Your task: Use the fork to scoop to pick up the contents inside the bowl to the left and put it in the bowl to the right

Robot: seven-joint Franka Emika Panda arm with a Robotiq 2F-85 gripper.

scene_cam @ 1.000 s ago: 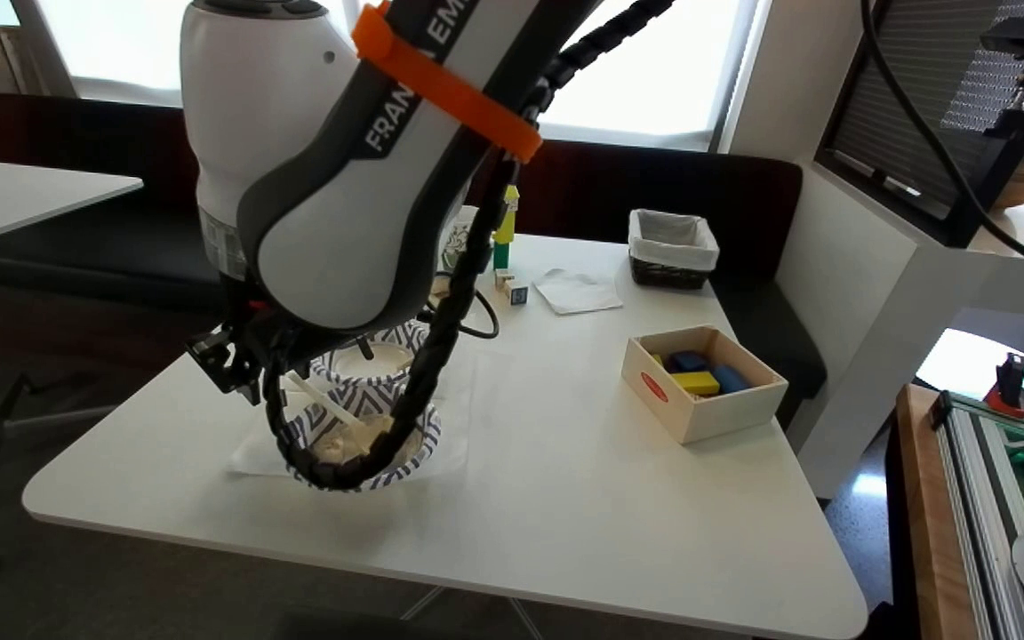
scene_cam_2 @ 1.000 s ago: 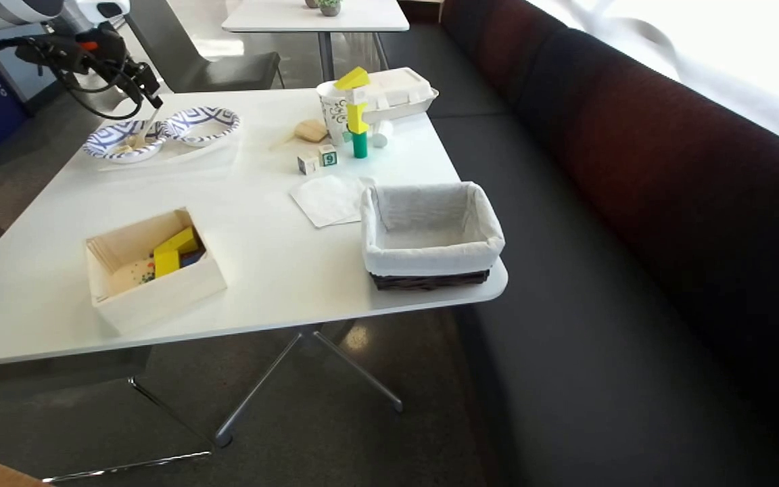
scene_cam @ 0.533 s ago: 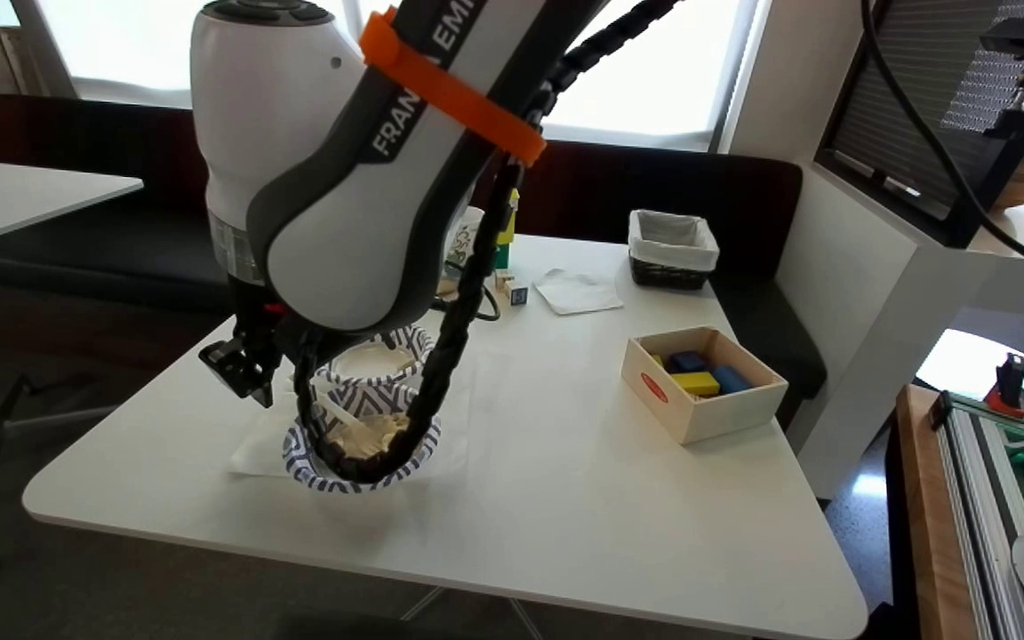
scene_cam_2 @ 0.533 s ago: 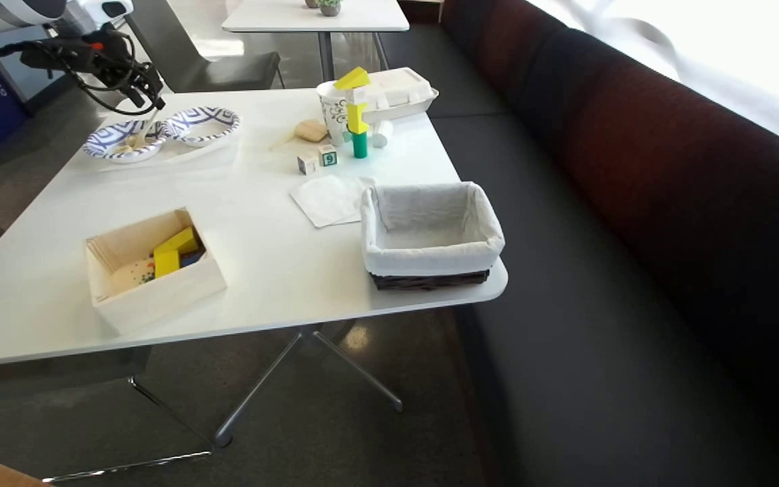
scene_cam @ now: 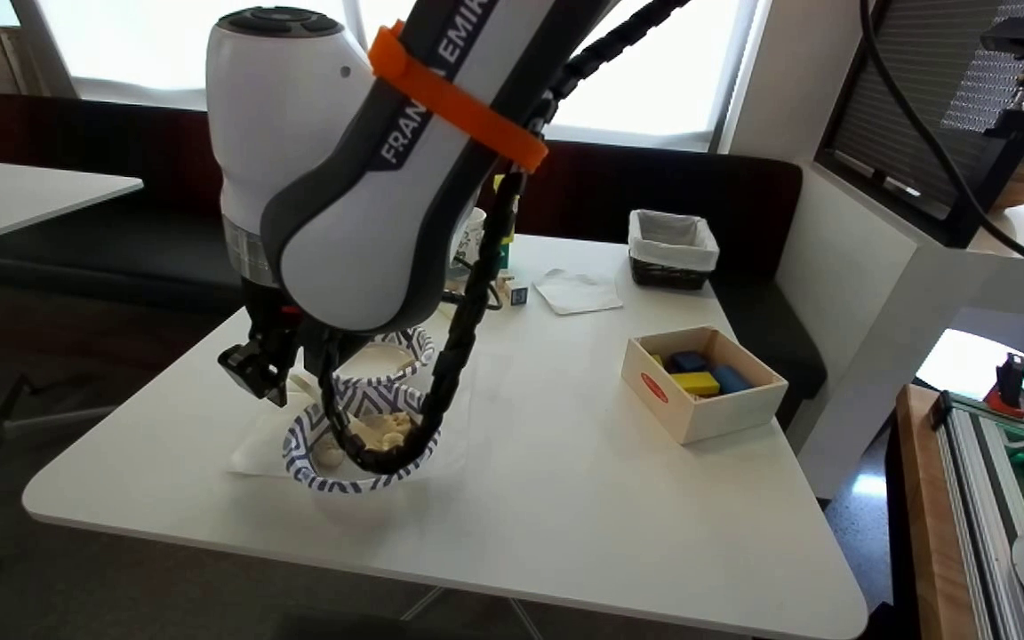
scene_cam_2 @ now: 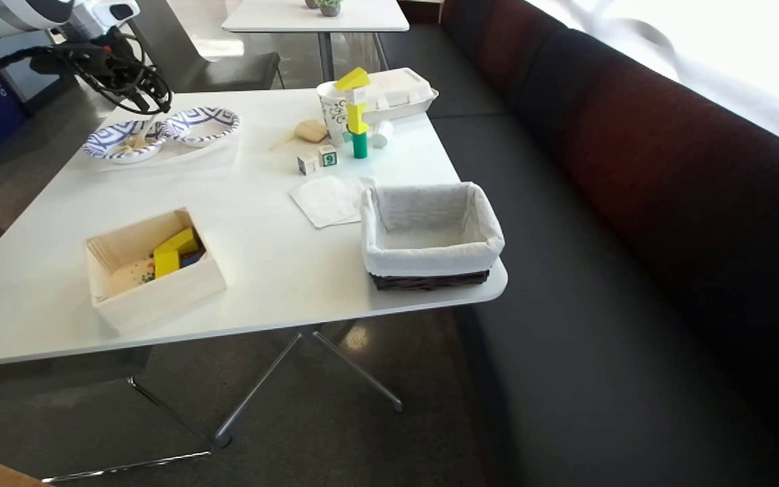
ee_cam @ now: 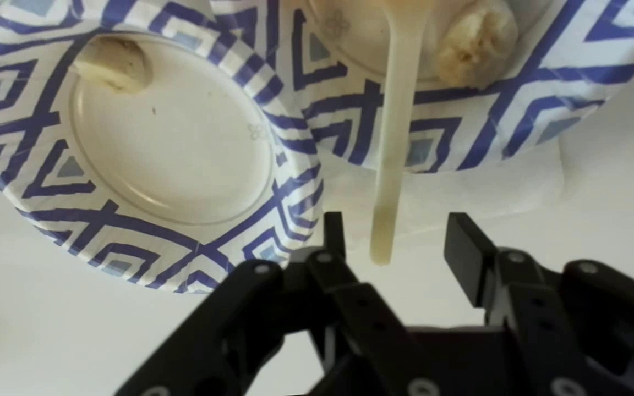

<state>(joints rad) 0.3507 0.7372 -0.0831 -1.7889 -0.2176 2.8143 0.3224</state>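
Contents [scene_cam: 390,432] | pale yellowish-beige | lumpy, uneven pieces | in blue-and-white bowl [scene_cam: 300,446]

The patterned bowls [ee_cam: 174,143] are looking like glossy paper, the fork [ee_cam: 397,115] like smooth plastic; cloth [scene_cam_2: 430,260] is lining the wicker basket [scene_cam_2: 430,279], matt wood forming the box [scene_cam_2: 166,297].

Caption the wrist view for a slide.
Open tool by an ungripped utensil, with pale pieces visible in both patterned bowls.

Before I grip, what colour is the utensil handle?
Pale cream; the utensil handle shows best in the wrist view.
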